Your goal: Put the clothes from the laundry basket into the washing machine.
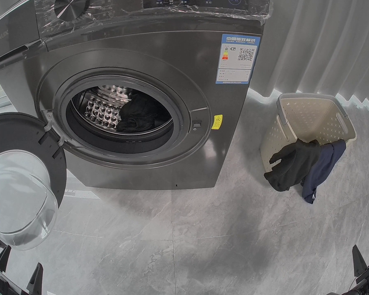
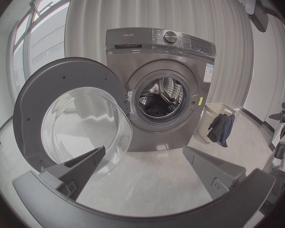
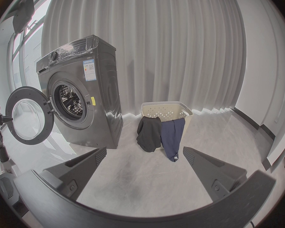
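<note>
A grey front-loading washing machine (image 1: pixel 151 62) stands with its round door (image 1: pixel 22 177) swung wide to the left. Dark clothing (image 1: pixel 141 113) lies inside the drum (image 2: pixel 155 106). To the right sits a cream laundry basket (image 1: pixel 311 115) with a black garment (image 1: pixel 295 162) and a navy garment (image 1: pixel 322 169) draped over its front rim onto the floor. My left gripper (image 2: pixel 144 154) hangs low before the door, open and holding nothing. Facing the basket (image 3: pixel 166 110) from a distance, my right gripper (image 3: pixel 144 154) is open too, its fingertips (image 1: pixel 358 261) at the lower right of the head view.
Grey tiled floor (image 1: pixel 192 234) spreads between the machine and the basket. White pleated curtains (image 1: pixel 328 33) run behind both. The open door juts out on the left, close to my left arm. A window (image 2: pixel 38 38) lies left of the machine.
</note>
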Motion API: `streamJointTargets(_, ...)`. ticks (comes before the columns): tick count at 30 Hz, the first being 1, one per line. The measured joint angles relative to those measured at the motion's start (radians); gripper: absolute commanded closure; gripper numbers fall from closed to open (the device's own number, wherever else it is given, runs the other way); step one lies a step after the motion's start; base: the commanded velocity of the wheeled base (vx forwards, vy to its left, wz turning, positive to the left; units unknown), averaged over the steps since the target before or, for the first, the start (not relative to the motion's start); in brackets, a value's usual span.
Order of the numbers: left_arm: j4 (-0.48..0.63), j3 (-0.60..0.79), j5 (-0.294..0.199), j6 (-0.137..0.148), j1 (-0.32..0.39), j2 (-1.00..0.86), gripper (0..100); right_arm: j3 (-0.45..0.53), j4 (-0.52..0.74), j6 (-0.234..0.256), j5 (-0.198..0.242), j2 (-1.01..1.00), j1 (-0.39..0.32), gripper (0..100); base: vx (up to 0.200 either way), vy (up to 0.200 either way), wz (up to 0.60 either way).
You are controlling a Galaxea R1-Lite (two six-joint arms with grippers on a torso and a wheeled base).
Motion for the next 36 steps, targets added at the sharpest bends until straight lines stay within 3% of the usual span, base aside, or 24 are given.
streamJointTargets(4,0.000,0.000,0.000,-0.001,-0.001,0.000,0,0.000,0.000,-0.001,0.002,0.000,0.000,0,0.200,0.000,0.00)
streamJointTargets(10,0.000,0.000,0.000,0.000,0.000,0.000,0,0.000,0.000,-0.001,0.003,0.000,0.000,0,0.000,0.000,0.00)
streamJointTargets(36,0.000,0.000,0.000,0.000,-0.001,0.002,0,0.000,-0.001,-0.001,0.003,0.001,0.000,0,0.000,-0.200,0.00)
